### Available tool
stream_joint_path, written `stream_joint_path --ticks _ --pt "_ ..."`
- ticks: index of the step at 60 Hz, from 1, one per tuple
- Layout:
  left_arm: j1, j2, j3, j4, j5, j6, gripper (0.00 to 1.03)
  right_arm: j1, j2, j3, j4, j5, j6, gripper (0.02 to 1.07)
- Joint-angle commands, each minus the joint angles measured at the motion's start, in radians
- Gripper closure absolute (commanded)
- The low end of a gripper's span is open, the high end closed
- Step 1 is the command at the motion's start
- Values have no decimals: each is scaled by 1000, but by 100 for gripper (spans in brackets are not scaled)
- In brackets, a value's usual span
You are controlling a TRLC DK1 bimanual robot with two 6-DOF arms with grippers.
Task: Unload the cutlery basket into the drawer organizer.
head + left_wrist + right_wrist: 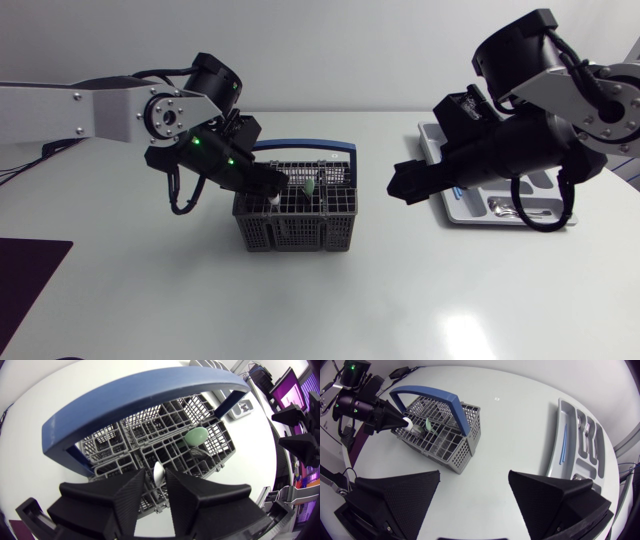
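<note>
The grey wire cutlery basket (300,228) with a blue handle (305,148) stands mid-table. A white utensil handle (272,201) and a green one (311,186) stick up out of it. My left gripper (268,188) hangs over the basket's left end. In the left wrist view it (155,476) is open, its fingertips either side of the white handle (158,466), with the green handle (195,436) further ahead. My right gripper (403,184) hovers open and empty between the basket and the grey drawer organizer (455,210). From the right wrist it (475,502) looks down at bare table before the basket (455,445).
The organizer (554,447) lies at the table's right, holding a thin blue stick (564,442) and metal forks (585,435). A dark mat (25,265) sits at the table's front left corner. Open white table spreads in front of the basket.
</note>
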Motion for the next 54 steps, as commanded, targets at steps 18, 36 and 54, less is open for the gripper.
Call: stream_joint_path --ticks 18,36,54 --pt "-19 26 -5 32 9 1 85 9 10 -36 8 13 17 9" --pt "-24 13 -31 38 9 -8 89 10 -1 -44 6 13 17 9" --pt "-16 0 -51 55 23 -16 98 10 -11 -55 3 22 15 9"
